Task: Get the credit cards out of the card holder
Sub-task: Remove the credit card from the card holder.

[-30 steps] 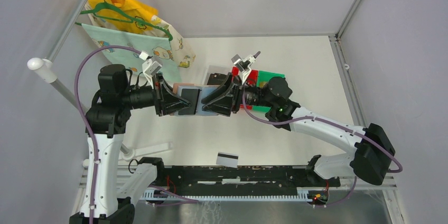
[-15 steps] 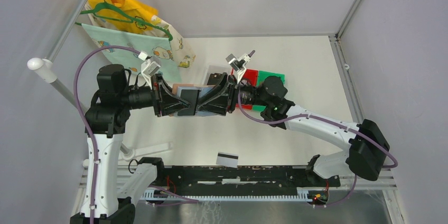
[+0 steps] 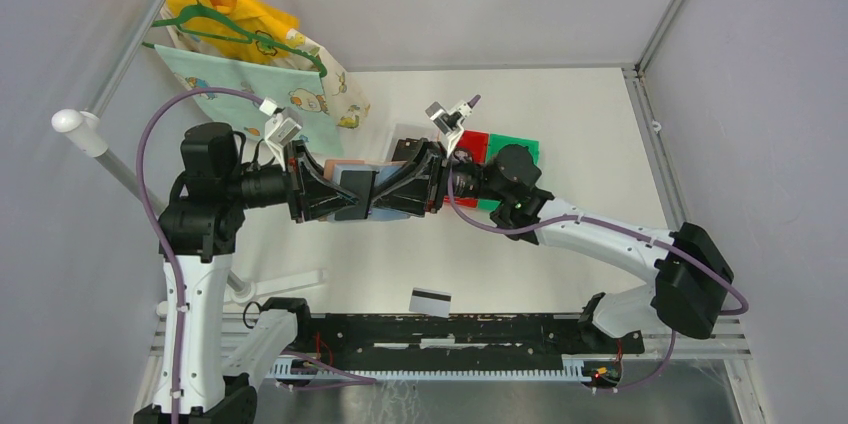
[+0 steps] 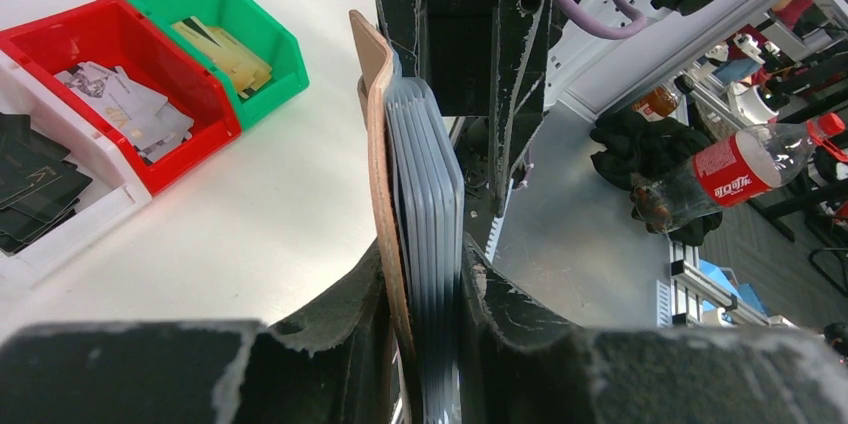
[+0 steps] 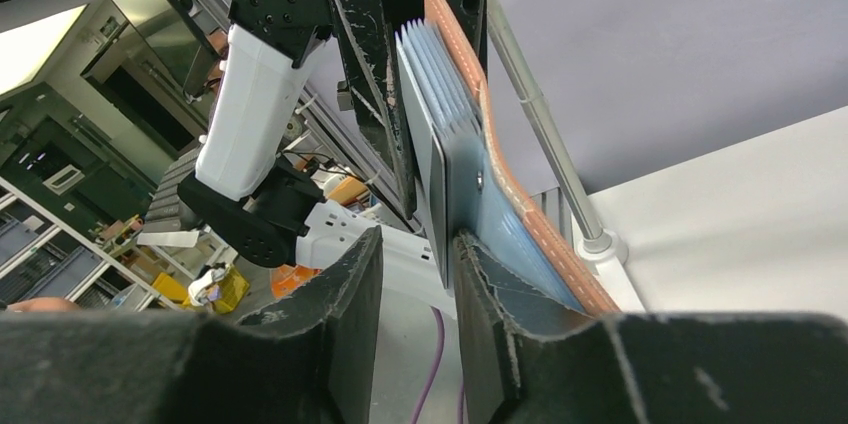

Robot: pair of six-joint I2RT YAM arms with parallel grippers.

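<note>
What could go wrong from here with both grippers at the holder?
The right gripper, jaws open, straddles one pocket leaf; pinching sleeve with card, a pull could drag the holder from the left gripper.
The holder is held above the table; a freed card could drop. One white card already lies near its edge.

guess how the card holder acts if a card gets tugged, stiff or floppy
Probably floppy: the card holder is a thin leather flap with clear pockets fanned apart. Held only at one end by the left tool, its free end would likely bend toward a pull. The pockets look smooth, maybe slippery.
</note>
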